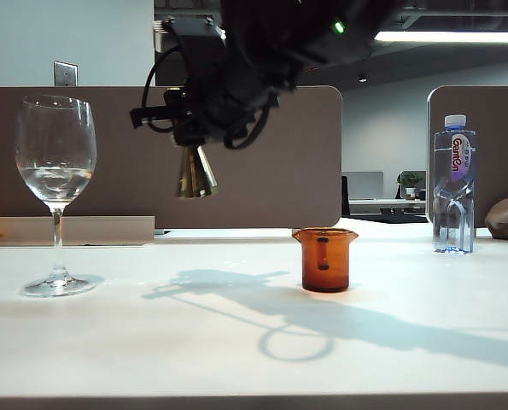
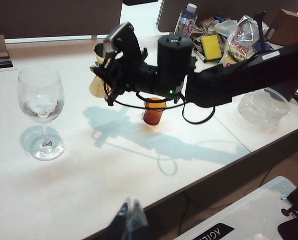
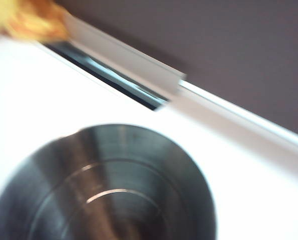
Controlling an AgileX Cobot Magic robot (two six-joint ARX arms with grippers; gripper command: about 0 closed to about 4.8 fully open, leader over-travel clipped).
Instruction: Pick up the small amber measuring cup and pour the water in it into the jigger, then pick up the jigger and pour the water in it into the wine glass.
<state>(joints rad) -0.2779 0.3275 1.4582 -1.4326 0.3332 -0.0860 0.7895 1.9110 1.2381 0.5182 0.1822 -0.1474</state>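
Above the table, right end effector (image 2: pixel 104 67) clamps jigger (image 1: pixel 195 172) — wine glass (image 1: pixel 55 162) holds water (image 1: pixel 55 182); left unclear.

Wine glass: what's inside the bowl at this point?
The wine glass holds a shallow pool of clear water low in its bowl. The right gripper holds the jigger in the air, apart from the glass. Whether the jigger is empty cannot be seen.

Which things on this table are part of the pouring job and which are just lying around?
Job: jigger, held above the table by the right gripper; small amber measuring cup; wine glass with water.
Lying about: water bottle, yellow sponge, plastic bags. Left gripper idle.
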